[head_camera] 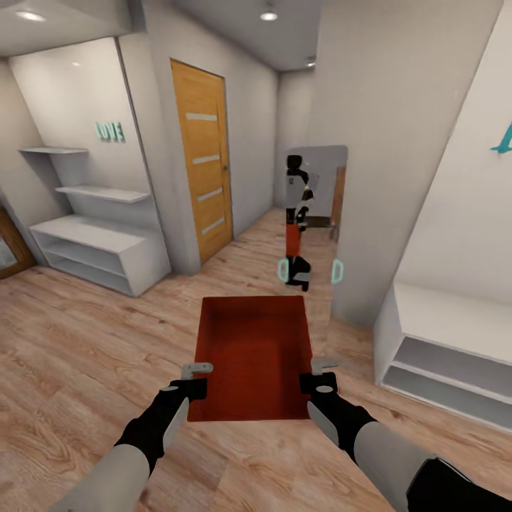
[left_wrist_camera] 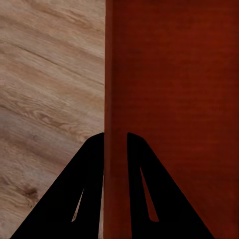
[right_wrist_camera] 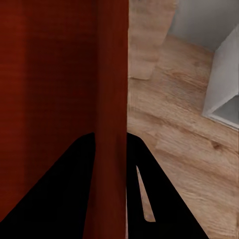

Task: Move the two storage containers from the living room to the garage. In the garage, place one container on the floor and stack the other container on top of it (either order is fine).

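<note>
One orange-red storage container point(head_camera: 256, 355) hangs level in front of me above light wood planks, held between both arms. My left gripper point(head_camera: 195, 377) is shut on its left wall, and in the left wrist view the thin wall point(left_wrist_camera: 115, 74) runs between the black fingers point(left_wrist_camera: 84, 189). My right gripper point(head_camera: 320, 373) is shut on the right wall, which the right wrist view shows as a red wall point(right_wrist_camera: 112, 74) clamped between its fingers point(right_wrist_camera: 144, 189). The bin's inside looks empty. The garage and its floor are out of view.
A corridor runs ahead past a wooden door point(head_camera: 206, 171) on the left to a wall mirror point(head_camera: 316, 213) reflecting me. White shelf units stand at the left point(head_camera: 92, 249) and the right point(head_camera: 448, 355). A pale wall corner point(head_camera: 370, 213) juts out ahead on the right.
</note>
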Available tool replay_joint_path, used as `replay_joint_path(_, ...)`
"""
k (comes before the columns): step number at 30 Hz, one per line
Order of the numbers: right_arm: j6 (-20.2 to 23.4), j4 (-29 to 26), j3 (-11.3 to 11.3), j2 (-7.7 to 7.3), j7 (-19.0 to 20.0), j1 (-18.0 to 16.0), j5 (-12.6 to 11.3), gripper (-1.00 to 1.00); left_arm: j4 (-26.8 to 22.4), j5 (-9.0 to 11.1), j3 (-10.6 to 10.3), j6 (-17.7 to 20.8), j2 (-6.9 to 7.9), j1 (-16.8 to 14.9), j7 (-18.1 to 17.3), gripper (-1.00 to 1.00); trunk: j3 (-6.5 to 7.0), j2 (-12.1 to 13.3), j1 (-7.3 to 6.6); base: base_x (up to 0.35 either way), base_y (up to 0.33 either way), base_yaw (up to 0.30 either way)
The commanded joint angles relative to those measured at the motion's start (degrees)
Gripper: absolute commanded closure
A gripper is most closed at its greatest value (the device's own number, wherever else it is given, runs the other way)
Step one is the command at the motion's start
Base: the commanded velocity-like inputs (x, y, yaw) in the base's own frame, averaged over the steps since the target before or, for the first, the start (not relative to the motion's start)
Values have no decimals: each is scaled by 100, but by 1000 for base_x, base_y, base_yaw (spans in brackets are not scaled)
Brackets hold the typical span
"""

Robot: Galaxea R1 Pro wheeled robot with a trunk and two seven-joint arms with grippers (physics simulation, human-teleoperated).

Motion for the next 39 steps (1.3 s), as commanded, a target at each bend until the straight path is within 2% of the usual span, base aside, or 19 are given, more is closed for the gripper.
replay_joint_path(1,124,145,82,-8,-67,-6,-139,100,-20,-22,-42,-144,3,-6,67,100,-12,-13,7,323,79,269)
replay_joint_path(21,124,145,81,-8,-67,-6,-138,100,-21,-22,-42,-144,3,-6,67,100,-12,-13,7,323,79,263)
replay_joint_path(39,124,145,78,-13,-67,-6,-141,100,-25,-23,-51,-144,3,-6,66,100,-12,-13,7,323,79,17)
